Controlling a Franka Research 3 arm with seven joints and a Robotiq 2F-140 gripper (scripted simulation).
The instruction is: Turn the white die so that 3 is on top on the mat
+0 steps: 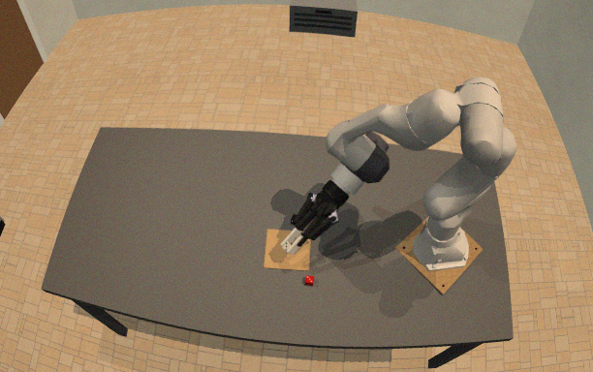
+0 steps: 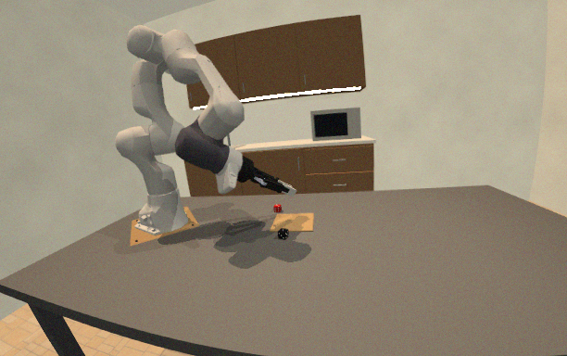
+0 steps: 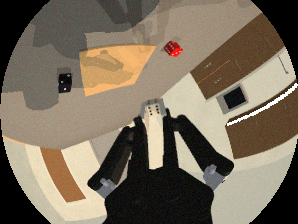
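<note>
My gripper (image 1: pixel 293 241) (image 2: pixel 288 188) (image 3: pixel 153 106) is shut on the white die (image 1: pixel 286 246) (image 2: pixel 292 190) (image 3: pixel 153 107), which sits at the fingertips. The gripper is tilted close to level and holds the die in the air above the tan mat (image 1: pixel 281 263) (image 2: pixel 301 223) (image 3: pixel 107 72). The mat lies flat on the dark table (image 1: pixel 160 218) (image 2: pixel 384 260) and is bare. The die's top face is too small to read.
A red die (image 1: pixel 309 280) (image 2: pixel 277 208) (image 3: pixel 173 48) lies on the table just off one edge of the mat. A black die (image 2: pixel 283 234) (image 3: pixel 64 82) lies just off the opposite edge; it shows right beside the gripper in the top view. The robot base (image 1: pixel 443 249) (image 2: pixel 159 218) stands beside the mat.
</note>
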